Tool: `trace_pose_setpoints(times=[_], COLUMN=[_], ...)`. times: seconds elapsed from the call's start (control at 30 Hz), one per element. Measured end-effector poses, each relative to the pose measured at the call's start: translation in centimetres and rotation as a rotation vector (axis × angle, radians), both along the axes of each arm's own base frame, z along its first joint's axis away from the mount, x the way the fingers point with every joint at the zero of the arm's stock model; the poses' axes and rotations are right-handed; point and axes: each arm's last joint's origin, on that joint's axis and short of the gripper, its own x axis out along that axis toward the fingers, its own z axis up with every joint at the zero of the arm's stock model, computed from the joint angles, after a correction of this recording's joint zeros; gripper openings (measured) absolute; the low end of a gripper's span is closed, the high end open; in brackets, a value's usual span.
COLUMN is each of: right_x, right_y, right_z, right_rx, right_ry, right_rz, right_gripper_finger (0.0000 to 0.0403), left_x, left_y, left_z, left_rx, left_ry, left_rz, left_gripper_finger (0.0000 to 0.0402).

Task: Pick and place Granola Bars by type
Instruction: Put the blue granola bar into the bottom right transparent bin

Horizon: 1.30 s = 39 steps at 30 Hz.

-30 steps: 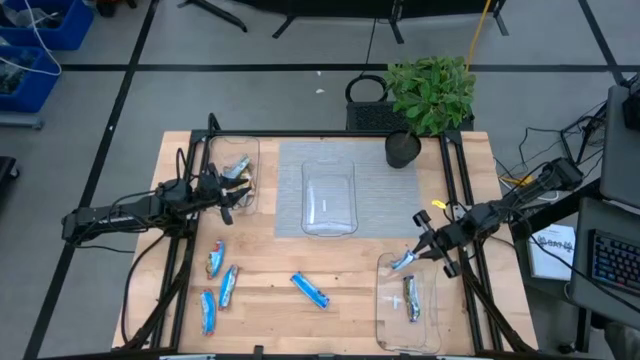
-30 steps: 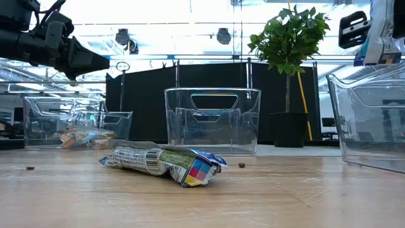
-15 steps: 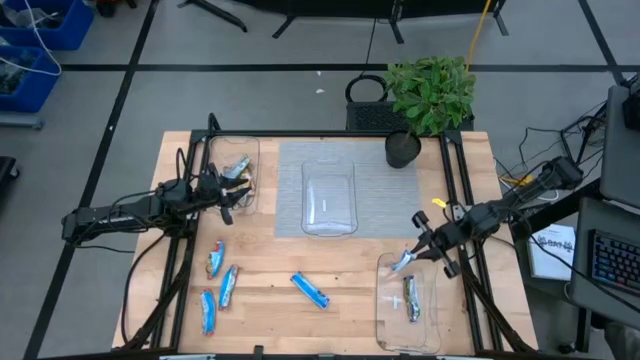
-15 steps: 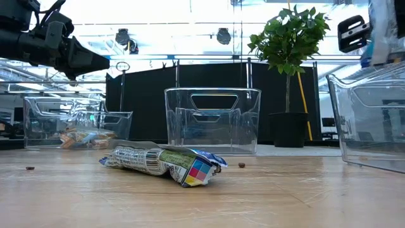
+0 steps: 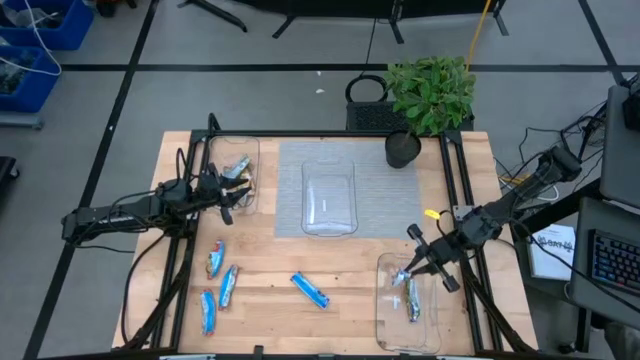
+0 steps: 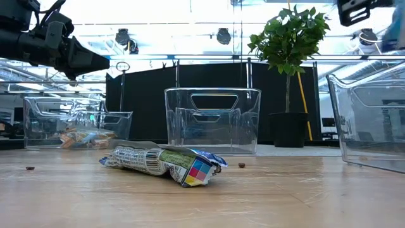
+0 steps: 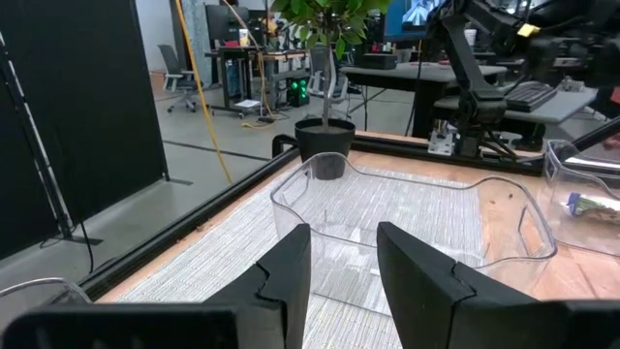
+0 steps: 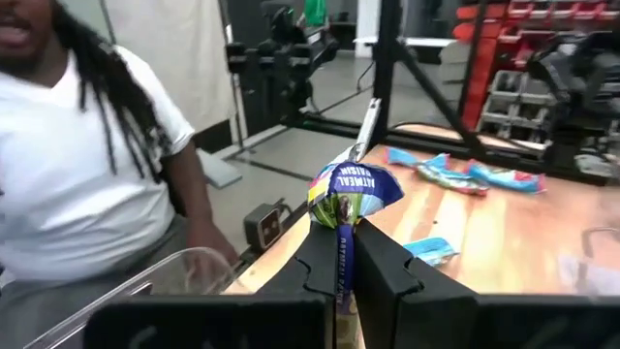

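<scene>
My right gripper (image 5: 408,270) is shut on a blue-wrapped granola bar (image 8: 351,188) above the far end of the near-right clear tray (image 5: 384,320), where one silver-grey bar (image 5: 413,304) lies. My left gripper (image 7: 344,264) is open and holds nothing; it hovers by the near right corner of the far-left tray (image 5: 214,150), which holds tan bars (image 5: 237,168). Three blue bars (image 5: 215,258) lie flat near the left edge. A fourth one (image 5: 310,290) lies mid-table and shows close up in the low view (image 6: 164,163). My right gripper pinches the blue bar between its two fingers (image 8: 320,260). One crimped end of the wrapper (image 8: 355,180) sticks out past the fingertips. The arm slants down from the table's right side. The bar is lifted clear above the tray.
An empty clear tray (image 5: 329,195) stands on a grey mat at the table's middle far side. A potted plant (image 5: 430,95) stands at the far right corner. A person in a white shirt (image 8: 87,145) is beyond the table's near edge. Bare wood lies between the trays.
My right gripper, still shut on the blue bar, has moved toward the table's near edge, from the far rim of the near-right tray to over its far end. The left arm has kept still.
</scene>
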Motion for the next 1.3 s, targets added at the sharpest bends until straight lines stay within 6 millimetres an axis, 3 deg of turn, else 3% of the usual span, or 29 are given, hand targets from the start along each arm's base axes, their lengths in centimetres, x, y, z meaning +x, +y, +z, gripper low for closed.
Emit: trace_pose_setpoints(times=[0.63, 1.3], right_x=[0.1, 2.1], right_y=[0.3, 1.6], right_z=[-0.1, 2.3], right_rx=[0.134, 0.164], right_ry=[0.138, 0.667], right_rz=[-0.124, -0.355], right_gripper_finger=[0.0006, 0.0006], left_x=[0.0, 0.0], left_y=[0.0, 0.0], left_z=[0.0, 0.0], left_rx=[0.000, 0.000], left_ry=[0.000, 0.000], left_rz=[0.000, 0.000], left_gripper_finger=[0.0127, 0.0127])
